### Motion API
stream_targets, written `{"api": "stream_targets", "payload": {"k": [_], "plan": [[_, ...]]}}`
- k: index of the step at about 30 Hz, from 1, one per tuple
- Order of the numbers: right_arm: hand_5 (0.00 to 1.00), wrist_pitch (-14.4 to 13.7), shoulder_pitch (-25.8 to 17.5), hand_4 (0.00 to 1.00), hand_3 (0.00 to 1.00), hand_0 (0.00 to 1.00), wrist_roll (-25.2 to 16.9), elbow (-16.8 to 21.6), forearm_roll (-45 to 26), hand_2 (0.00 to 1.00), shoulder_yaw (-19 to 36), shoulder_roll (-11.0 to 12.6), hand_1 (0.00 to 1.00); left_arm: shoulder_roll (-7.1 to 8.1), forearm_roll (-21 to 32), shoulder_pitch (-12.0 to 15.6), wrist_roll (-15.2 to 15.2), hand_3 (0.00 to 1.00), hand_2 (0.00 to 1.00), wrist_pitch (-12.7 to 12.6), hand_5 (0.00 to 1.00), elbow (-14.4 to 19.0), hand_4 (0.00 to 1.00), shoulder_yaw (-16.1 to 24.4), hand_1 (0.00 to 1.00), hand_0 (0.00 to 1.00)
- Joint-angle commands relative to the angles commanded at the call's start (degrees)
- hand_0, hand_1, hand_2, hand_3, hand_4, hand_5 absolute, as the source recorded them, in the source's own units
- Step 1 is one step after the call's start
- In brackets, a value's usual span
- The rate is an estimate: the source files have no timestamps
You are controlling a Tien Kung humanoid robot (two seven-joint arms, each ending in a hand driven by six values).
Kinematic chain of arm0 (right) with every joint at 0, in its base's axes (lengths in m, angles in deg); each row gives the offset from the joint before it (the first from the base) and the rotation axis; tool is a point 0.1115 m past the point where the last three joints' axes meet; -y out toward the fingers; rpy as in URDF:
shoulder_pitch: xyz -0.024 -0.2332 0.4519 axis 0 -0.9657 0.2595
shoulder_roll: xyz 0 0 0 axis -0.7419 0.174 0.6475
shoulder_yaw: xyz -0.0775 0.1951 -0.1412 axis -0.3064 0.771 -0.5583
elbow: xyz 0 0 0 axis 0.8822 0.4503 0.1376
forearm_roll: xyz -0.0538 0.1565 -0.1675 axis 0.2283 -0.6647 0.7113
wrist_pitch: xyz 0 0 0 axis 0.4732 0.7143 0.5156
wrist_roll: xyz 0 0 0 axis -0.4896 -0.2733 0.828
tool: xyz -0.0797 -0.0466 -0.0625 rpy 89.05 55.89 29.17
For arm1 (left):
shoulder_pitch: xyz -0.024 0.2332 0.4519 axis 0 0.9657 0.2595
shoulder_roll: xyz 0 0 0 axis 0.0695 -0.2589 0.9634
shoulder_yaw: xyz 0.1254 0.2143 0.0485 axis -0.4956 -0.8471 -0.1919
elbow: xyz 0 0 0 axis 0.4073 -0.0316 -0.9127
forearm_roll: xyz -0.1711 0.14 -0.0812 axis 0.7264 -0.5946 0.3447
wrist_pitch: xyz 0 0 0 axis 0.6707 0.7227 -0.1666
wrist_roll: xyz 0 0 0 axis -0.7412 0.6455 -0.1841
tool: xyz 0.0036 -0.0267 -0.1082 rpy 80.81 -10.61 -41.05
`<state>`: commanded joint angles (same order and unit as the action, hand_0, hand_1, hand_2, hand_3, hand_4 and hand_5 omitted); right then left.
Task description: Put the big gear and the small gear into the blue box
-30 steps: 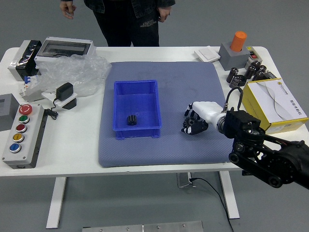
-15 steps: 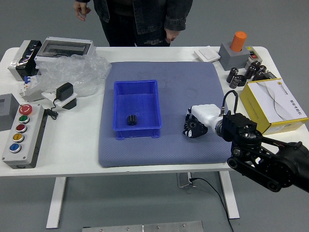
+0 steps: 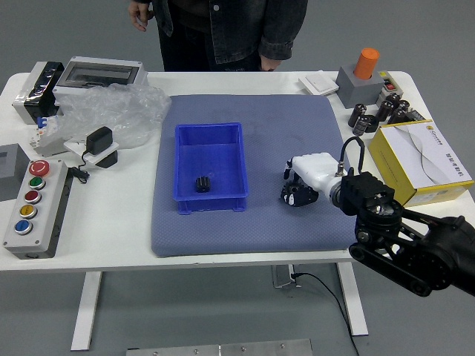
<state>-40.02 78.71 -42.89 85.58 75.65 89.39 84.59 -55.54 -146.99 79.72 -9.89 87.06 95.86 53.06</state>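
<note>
Gear (image 3: pixel 202 184), small and black, sits inside the blue box (image 3: pixel 209 135), in the part closer to you. The box is on the blue-gray mat (image 3: pixel 215 237) that lies on your white worktop (image 3: pixel 111 237). Your right robot hand (image 3: pixel 298 192) reaches in low over the mat, to the right of the box and apart from it. You can see something dark at the front of it, but I cannot tell you if it is gripping a gear, or if it is open or closed. On your left is a button panel (image 3: pixel 52 219), with a crumpled clear plastic bag (image 3: pixel 133 111) farther back. On your right is a yellow and white carton (image 3: pixel 423 163). Across from you stands a person (image 3: pixel 215 33), with both hands hanging down.
</note>
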Motion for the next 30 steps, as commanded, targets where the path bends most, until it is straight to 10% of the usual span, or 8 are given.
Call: {"api": "stream_targets", "payload": {"k": [30], "plan": [[0.389,4.22,0.29,0.685,0.663,0.617,3.32,0.22,-7.79,0.571,0.66,0.63,0.51,0.04,-0.15,-0.02,0.0,0.696,0.695,0.05,0.021,0.0,0.43,0.23,0.679,0.728]]}}
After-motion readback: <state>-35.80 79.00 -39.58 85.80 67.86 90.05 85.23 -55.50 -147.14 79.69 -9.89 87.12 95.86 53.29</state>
